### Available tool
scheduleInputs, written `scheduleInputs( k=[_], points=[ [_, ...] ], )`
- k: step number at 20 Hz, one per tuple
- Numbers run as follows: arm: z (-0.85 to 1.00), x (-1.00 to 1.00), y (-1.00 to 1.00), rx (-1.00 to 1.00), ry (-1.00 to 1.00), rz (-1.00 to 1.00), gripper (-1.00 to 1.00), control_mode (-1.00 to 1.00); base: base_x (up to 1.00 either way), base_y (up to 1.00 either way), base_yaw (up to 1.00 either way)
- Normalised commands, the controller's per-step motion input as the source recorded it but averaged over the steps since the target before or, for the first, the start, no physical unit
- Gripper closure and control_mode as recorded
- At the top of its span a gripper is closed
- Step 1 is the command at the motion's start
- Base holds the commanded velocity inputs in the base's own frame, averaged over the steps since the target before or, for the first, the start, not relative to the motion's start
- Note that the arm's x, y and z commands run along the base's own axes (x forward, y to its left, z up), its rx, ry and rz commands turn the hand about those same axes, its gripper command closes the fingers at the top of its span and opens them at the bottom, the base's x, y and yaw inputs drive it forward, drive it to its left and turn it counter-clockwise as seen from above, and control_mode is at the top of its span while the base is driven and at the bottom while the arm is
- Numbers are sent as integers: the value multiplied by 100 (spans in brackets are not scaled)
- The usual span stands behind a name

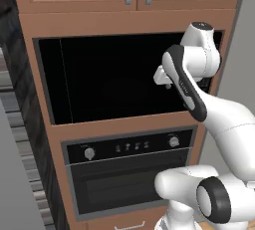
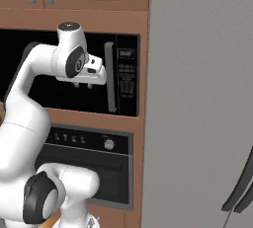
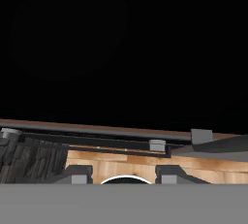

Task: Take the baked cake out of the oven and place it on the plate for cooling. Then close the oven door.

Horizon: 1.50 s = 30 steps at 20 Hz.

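Claw [image 2: 83,85] hangs high before the black microwave [image 1: 109,77], fingers apart, holding nothing. Below it the oven [image 1: 130,168] sits with the oven door [image 1: 124,184] up and shut, its long axis running level across the cabinet, glass facing the robot. Judging by that, the opening step is in hand: the arm must drop and pull the door down. Cake and plate cannot be made out.

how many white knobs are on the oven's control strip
2: one knob at the left end of the oven's black control strip, one knob at the right end. In the right base view the arm hides the left one.
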Motion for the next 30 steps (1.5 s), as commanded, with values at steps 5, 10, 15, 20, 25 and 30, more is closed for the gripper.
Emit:
scheduleInputs(
  k=[5, 10, 15, 20, 25, 30],
  points=[
    [0, 0, 0, 0, 0, 0, -100, 100, 0, 0, 0],
    [0, 0, 0, 0, 0, 0, -100, 100, -2, 0, 0],
    [0, 0, 0, 0, 0, 0, -100, 100, -51, 0, 11],
    [0, 0, 0, 0, 0, 0, -100, 100, -71, -13, 23],
    [0, 0, 0, 0, 0, 0, -100, 100, -32, -51, 37],
    [0, 0, 0, 0, 0, 0, -100, 100, -1, -60, 40]
  ],
)
